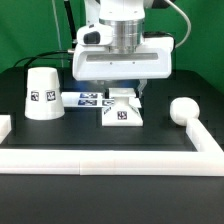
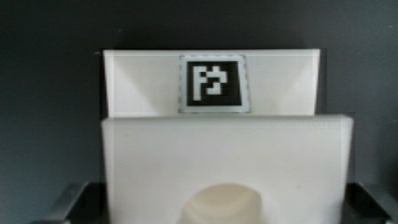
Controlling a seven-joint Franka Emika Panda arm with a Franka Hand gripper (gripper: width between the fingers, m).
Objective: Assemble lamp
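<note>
**Visibility.** In the exterior view the arm is cut off at the upper edge. The broad body of the gripper [image 1: 122, 90] leaves its own fingertips in view but covers the rear of the lamp base [image 1: 122, 112]. The marker board [image 1: 88, 98] shows only in part, though its end toward the exterior view's right shows past the base's neck. The wrist view is blurred and about half filled by the base [image 2: 214, 150]. Dark shapes at two corners of that picture may be fingers, but this cannot be confirmed. The jaws stand about two-thirds open, and most likely touch the base.

**Positions, exterior view's left to right.**
- The lamp shade [image 1: 42, 95] stands upright, wide end down, on the black table [image 1: 150, 135], well apart from the gripper.
- The base sits at centre, directly beneath the gripper. Whether it rests on the marker board or just beside it cannot be told.
- The bulb [image 1: 183, 110] lies toward the exterior view's right, well apart from the gripper and near the white rail [image 1: 100, 162], which borders the table's front and side.

**Markings.** The shade carries two black-and-white square tags [image 1: 44, 97], and the base another [image 1: 121, 116]. The wrist view shows a tag [image 2: 214, 83] on an upright face of the base and a rounded feature [image 2: 222, 205] nearer the camera. No lettering or brand is legible anywhere.
</note>
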